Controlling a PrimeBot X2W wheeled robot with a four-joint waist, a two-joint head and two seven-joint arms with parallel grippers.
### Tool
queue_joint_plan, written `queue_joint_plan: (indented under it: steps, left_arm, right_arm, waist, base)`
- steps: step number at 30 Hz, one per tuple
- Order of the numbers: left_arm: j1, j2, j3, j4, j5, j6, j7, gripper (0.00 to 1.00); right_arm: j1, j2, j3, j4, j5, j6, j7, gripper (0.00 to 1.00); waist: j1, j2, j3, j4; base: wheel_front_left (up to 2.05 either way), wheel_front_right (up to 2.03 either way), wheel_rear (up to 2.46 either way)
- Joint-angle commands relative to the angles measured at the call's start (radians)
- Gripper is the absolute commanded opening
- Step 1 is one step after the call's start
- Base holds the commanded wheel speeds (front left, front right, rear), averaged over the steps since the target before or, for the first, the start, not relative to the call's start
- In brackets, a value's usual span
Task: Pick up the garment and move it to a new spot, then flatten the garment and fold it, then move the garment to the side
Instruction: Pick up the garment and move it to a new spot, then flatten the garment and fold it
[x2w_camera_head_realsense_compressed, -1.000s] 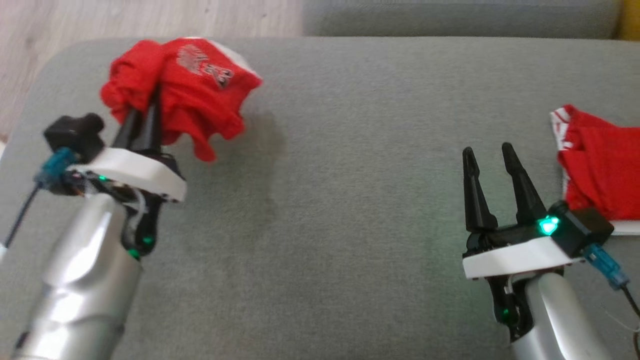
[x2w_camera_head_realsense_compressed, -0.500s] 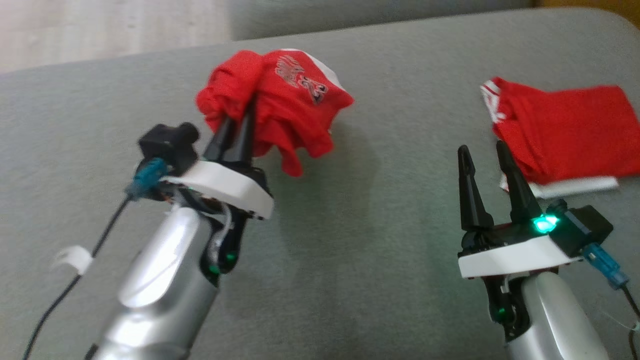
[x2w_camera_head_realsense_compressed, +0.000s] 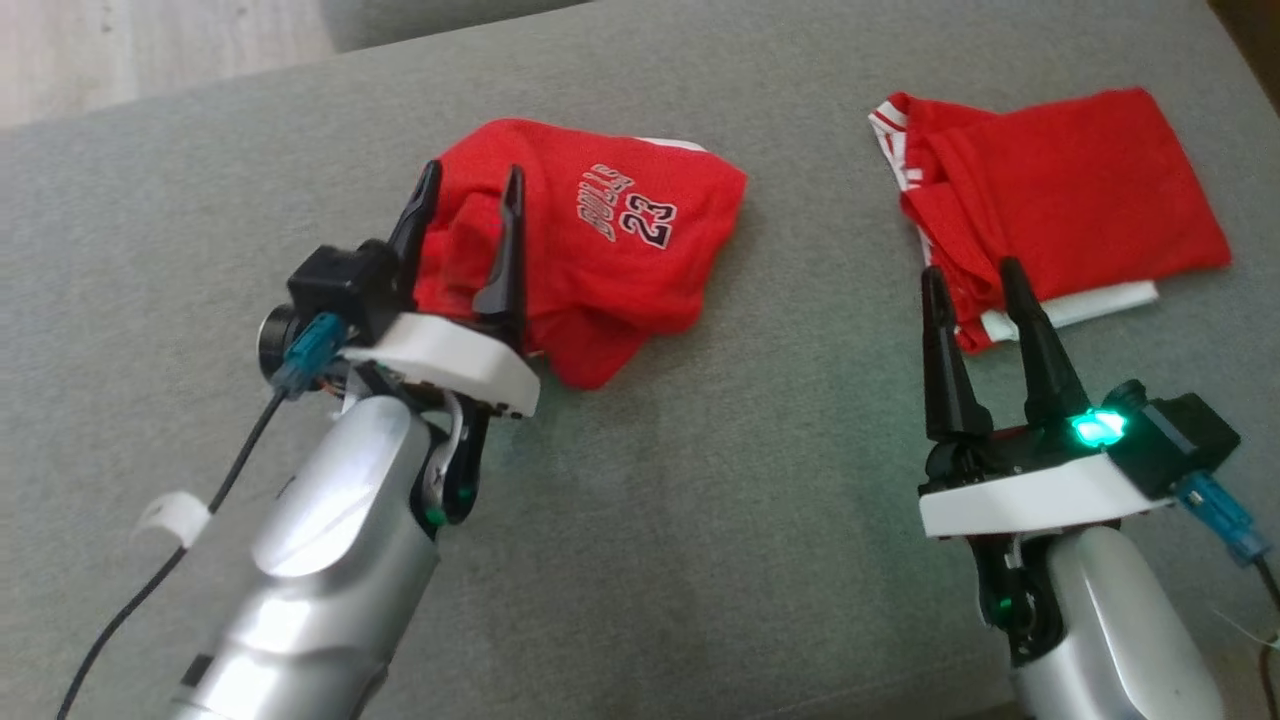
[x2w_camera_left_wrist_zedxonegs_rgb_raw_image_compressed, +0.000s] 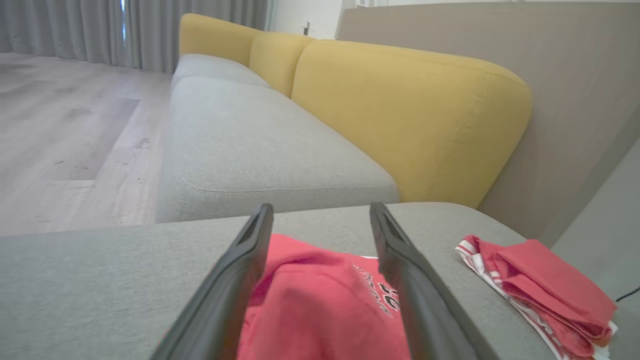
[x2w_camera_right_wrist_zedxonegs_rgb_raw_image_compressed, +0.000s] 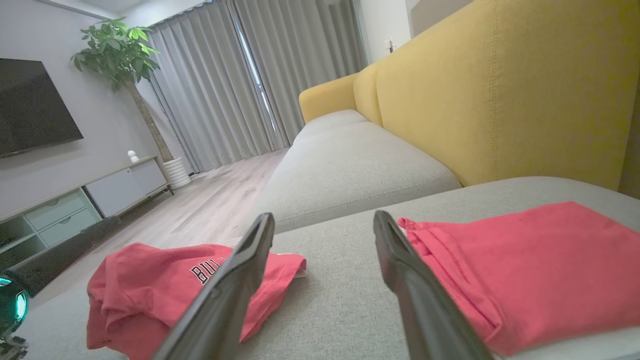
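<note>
The garment (x2w_camera_head_realsense_compressed: 610, 240), a crumpled red jersey with "BULLS 23" on it, lies in a heap on the grey sofa cushion (x2w_camera_head_realsense_compressed: 700, 480). My left gripper (x2w_camera_head_realsense_compressed: 473, 170) stands open over the heap's left part, one finger on each side of a fold and nothing clamped. From the left wrist, the garment (x2w_camera_left_wrist_zedxonegs_rgb_raw_image_compressed: 310, 310) shows red between and below the spread fingers of that gripper (x2w_camera_left_wrist_zedxonegs_rgb_raw_image_compressed: 321, 206). My right gripper (x2w_camera_head_realsense_compressed: 971, 268) is open and empty at the lower right. In its wrist view, the right gripper (x2w_camera_right_wrist_zedxonegs_rgb_raw_image_compressed: 324, 215) has the garment (x2w_camera_right_wrist_zedxonegs_rgb_raw_image_compressed: 150, 285) off to the left.
A second red garment (x2w_camera_head_realsense_compressed: 1080, 190), folded with white trim, lies at the cushion's right, just beyond the right fingertips, and is the folded cloth (x2w_camera_right_wrist_zedxonegs_rgb_raw_image_compressed: 525, 260) beside that hand. Yellow backrests (x2w_camera_left_wrist_zedxonegs_rgb_raw_image_compressed: 410, 110) rise behind. Wooden floor (x2w_camera_head_realsense_compressed: 120, 50) lies past the cushion's far left edge.
My left gripper has opened and the garment has dropped from a held bunch onto the cushion. The head camera has swung, shifting the whole picture. The right gripper stays open.
</note>
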Motion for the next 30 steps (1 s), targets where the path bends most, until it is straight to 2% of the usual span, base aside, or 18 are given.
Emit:
queue_joint_plan:
  steps: [1, 7, 15, 20, 30]
  left_arm:
    - [-0.024, 0.027, 0.046, -0.022, -0.004, -0.008, -0.020, 1.00]
    - [0.044, 0.080, 0.072, -0.039, -0.005, -0.025, -0.072, 1.00]
    - [0.228, 0.147, 0.099, -0.152, 0.006, -0.039, -0.100, 1.00]
    - [0.341, 0.135, 0.136, -0.231, 0.004, -0.030, -0.104, 1.00]
    - [0.366, 0.089, 0.150, -0.277, 0.055, -0.049, -0.104, 1.00]
  right_arm:
    - [-0.014, -0.002, 0.018, -0.035, -0.003, -0.001, -0.009, 1.00]
    - [0.004, -0.002, 0.005, -0.026, -0.026, -0.001, -0.009, 1.00]
    - [0.030, -0.002, -0.007, -0.001, -0.048, -0.001, -0.009, 1.00]
    - [0.047, -0.002, -0.019, 0.010, -0.049, -0.001, -0.009, 1.00]
    - [0.035, -0.002, -0.026, 0.063, -0.074, -0.001, -0.009, 1.00]
  waist:
    - [-0.0001, 0.0000, -0.014, 0.023]
    - [-0.0001, 0.0000, -0.056, 0.108]
    - [-0.0001, 0.0000, -0.104, 0.211]
    - [-0.0001, 0.0000, -0.121, 0.245]
    - [-0.0001, 0.0000, -0.104, 0.276]
  base:
    - [0.00, 0.00, 0.00]
    - [0.00, 0.00, 0.00]
    - [0.00, 0.00, 0.00]
    - [0.00, 0.00, 0.00]
    - [0.00, 0.00, 0.00]
